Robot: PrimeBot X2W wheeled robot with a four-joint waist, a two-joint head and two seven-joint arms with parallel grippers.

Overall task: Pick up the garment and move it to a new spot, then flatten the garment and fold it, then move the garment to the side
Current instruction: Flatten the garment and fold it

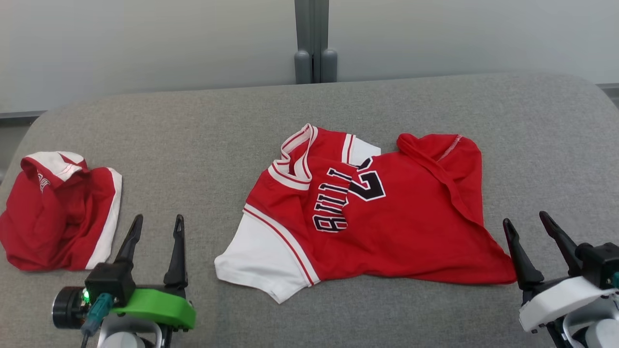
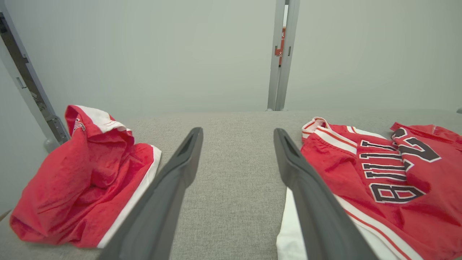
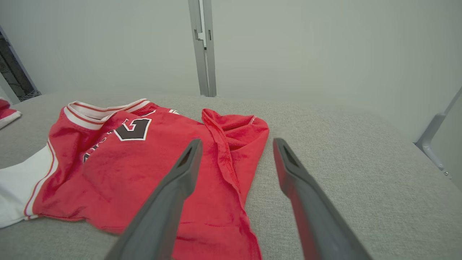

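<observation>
the grey padded surface (image 1: 193, 125) carries the rumpled red jersey (image 1: 396, 227) at its middle, probably the garment to lift, a smaller bundled red garment (image 1: 58, 217) seemingly parked far left, and the left gripper (image 1: 158, 218) and right gripper (image 1: 525, 218) flanking the jersey, jaws apart and empty.

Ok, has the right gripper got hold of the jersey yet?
No, the right gripper stands open and empty, just off the near right corner of the jersey in the head view.
</observation>
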